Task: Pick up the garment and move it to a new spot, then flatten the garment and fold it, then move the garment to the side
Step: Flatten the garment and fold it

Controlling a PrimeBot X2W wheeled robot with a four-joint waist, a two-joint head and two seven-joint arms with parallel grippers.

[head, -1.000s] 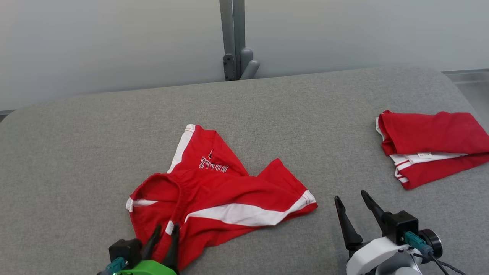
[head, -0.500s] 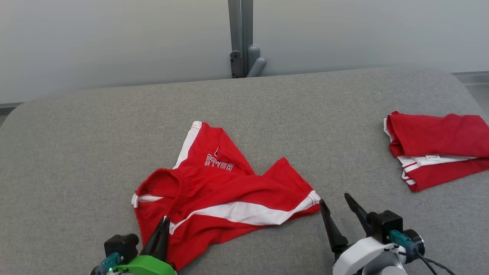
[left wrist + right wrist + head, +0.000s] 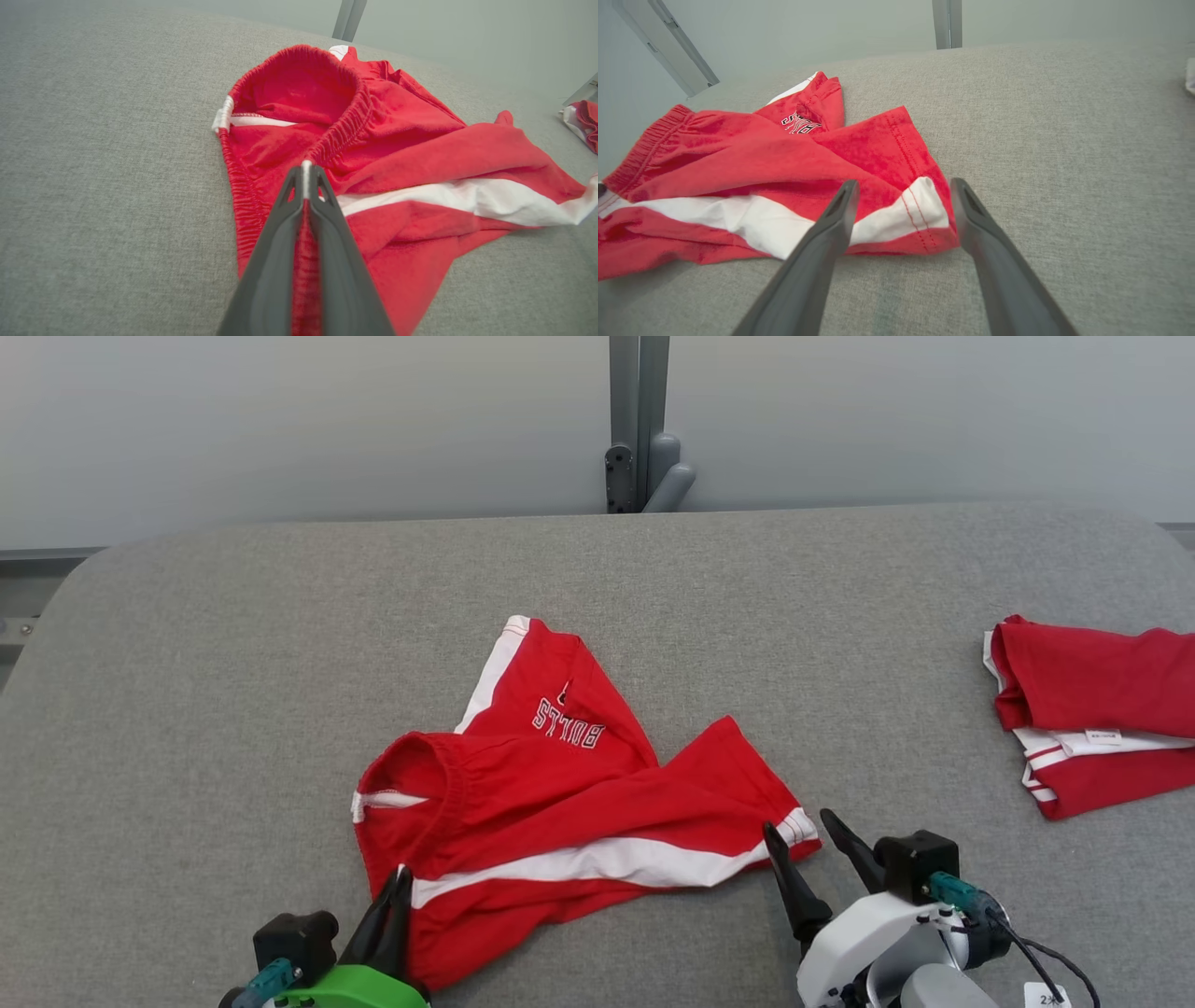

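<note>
Head view: left gripper pinched shut on the waistband of the red shorts; right gripper wide open, empty.
Left wrist view: white patch of the waistband sits between its fingertips.
Right wrist view: the hem corner lies between the fingertips; close low, catching both layers, before lifting.

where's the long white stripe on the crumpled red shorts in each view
Head view: the white stripe crosses the shorts, lower centre.
Left wrist view: stripe runs right from the left gripper to the right edge.
Right wrist view: stripe crosses lower left, ending between the fingers of the right gripper.
Shared landmark: grey post at the top.
</note>
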